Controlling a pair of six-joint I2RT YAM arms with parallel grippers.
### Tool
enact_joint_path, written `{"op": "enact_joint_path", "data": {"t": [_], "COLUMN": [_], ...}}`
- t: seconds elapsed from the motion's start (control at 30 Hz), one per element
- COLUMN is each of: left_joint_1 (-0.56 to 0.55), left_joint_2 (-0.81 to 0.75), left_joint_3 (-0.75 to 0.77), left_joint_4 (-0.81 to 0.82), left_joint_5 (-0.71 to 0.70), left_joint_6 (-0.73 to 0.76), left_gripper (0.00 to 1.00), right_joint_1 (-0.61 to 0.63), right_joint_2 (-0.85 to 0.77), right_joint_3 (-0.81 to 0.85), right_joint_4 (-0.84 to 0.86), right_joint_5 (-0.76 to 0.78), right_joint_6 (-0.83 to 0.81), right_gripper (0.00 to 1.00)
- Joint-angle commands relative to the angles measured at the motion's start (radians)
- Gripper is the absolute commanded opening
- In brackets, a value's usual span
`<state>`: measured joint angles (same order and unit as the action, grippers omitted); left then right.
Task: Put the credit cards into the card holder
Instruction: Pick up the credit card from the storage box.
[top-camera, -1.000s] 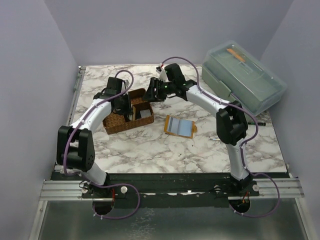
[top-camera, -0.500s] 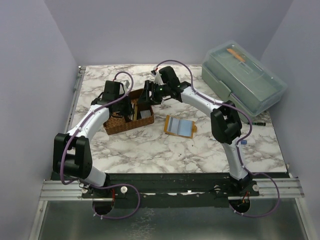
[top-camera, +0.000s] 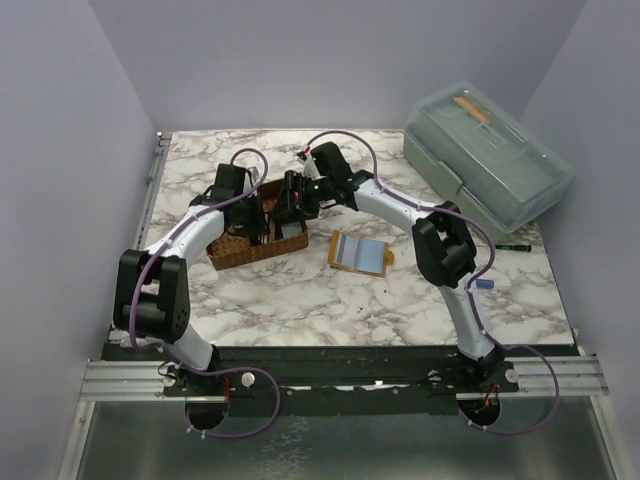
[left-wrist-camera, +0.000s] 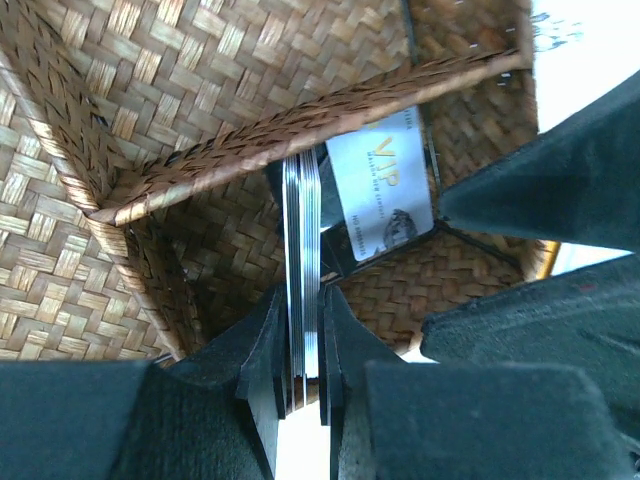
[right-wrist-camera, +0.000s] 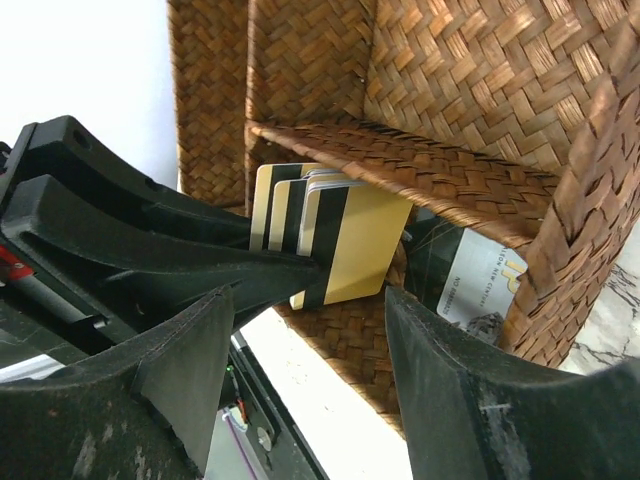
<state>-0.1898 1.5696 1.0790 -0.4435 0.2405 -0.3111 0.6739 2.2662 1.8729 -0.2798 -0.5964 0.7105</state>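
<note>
My left gripper (left-wrist-camera: 304, 295) is shut on a stack of several credit cards (left-wrist-camera: 303, 240), seen edge-on, held upright in a compartment of the brown woven basket (left-wrist-camera: 200, 60). In the right wrist view the stack's front card is yellowish with a black stripe (right-wrist-camera: 355, 240). My right gripper (right-wrist-camera: 310, 295) is open, its jaws either side of the stack's lower corner without touching it. A white VIP card (left-wrist-camera: 385, 185) lies flat in the basket. From above, both grippers, left (top-camera: 256, 222) and right (top-camera: 287, 208), meet over the basket. The orange-tan card holder (top-camera: 340, 262) lies open on the table with its pale blue sleeve pages showing.
The basket (top-camera: 232, 250) stands left of centre on the marble table. A grey-green box with a clear lid (top-camera: 490, 150) fills the back right corner. A dark pen (top-camera: 512, 245) and a small blue object (top-camera: 483, 284) lie near the right arm.
My right arm has swung left, bringing its open gripper over the basket beside the left gripper. The left gripper has stayed in the basket with the card stack.
</note>
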Motion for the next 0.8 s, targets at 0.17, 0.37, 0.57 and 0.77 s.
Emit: {"op": "enact_joint_path", "data": {"t": [0.17, 0.37, 0.57, 0.77], "left_joint_1": [-0.021, -0.023, -0.023, -0.022], "left_joint_2": [0.112, 0.138, 0.141, 0.123], "left_joint_3": [0.032, 0.041, 0.046, 0.04], "left_joint_4": [-0.042, -0.049, -0.049, -0.05], "left_joint_5": [-0.094, -0.044, -0.014, 0.004], "left_joint_6": [-0.085, -0.093, -0.088, -0.087], "left_gripper": [0.0, 0.15, 0.34, 0.44], "right_joint_1": [0.015, 0.018, 0.018, 0.018], "right_joint_2": [0.074, 0.109, 0.127, 0.126], "right_joint_3": [-0.004, -0.005, 0.0, -0.007], "right_joint_4": [0.011, 0.007, 0.003, -0.005], "right_joint_5": [0.012, 0.009, 0.008, 0.011], "right_joint_6": [0.045, 0.064, 0.071, 0.065], "right_gripper": [0.59, 0.52, 0.5, 0.49]}}
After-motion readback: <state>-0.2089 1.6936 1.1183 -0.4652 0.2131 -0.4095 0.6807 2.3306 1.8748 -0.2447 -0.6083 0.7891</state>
